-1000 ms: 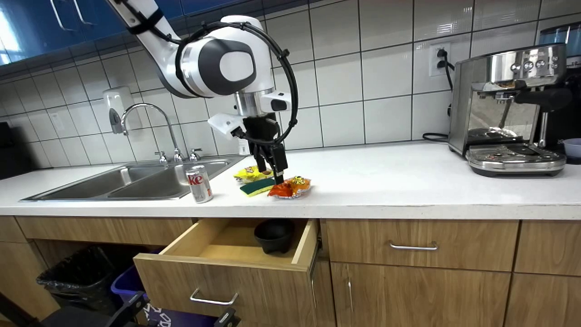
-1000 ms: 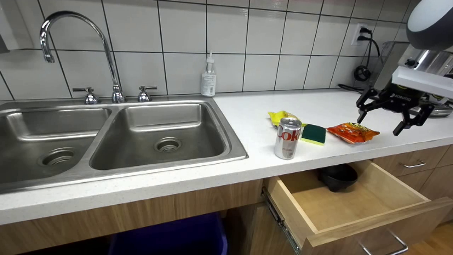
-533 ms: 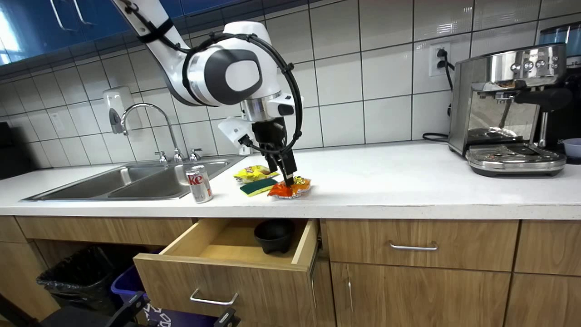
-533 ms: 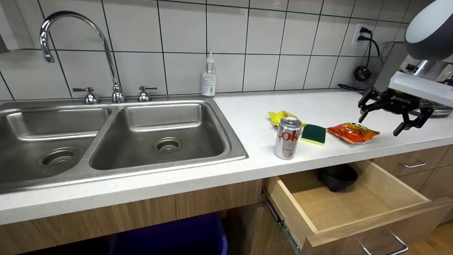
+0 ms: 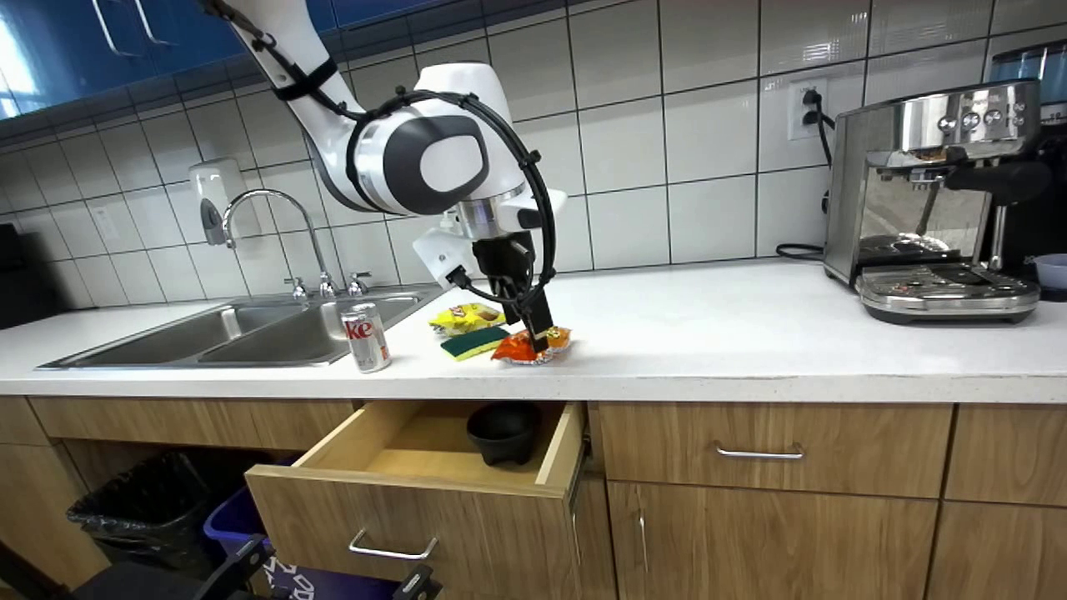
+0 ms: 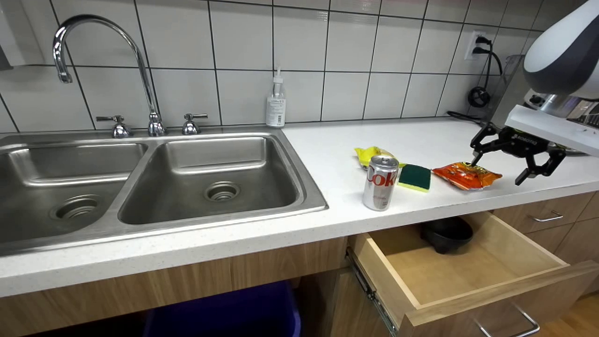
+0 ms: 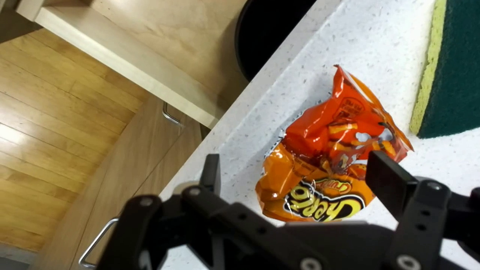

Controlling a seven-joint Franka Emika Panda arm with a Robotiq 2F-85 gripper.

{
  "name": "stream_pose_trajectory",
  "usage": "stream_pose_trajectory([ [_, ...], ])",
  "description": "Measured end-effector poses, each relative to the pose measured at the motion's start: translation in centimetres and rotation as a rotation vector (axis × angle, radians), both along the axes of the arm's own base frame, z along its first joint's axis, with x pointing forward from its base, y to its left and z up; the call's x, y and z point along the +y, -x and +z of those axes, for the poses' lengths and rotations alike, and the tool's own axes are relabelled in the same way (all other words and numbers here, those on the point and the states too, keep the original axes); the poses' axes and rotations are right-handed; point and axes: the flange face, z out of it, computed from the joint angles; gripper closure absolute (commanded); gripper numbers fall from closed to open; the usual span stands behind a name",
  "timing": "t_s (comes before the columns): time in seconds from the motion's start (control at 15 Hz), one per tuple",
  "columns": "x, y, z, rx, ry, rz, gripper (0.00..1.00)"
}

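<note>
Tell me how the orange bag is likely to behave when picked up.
The bag looks thin and wrinkled, so it will probably crumple rather than stay stiff. Its glossy surface could make it slippery. Lying on its broad side on the counter, it seems unlikely to roll or tip if nudged.

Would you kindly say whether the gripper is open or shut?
The gripper is open: in the wrist view its fingers stand apart, the orange bag ungripped.
</note>
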Motion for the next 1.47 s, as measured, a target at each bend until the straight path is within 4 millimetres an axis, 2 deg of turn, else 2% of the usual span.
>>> stream_pose_trajectory([
  [0.93, -0.4, -1.0, -0.6, -0.001, -0.001, -0.012, 0.0],
  [1.47, -1.8, -1.4, -1.1, 0.006, 0.007, -0.034, 0.0],
])
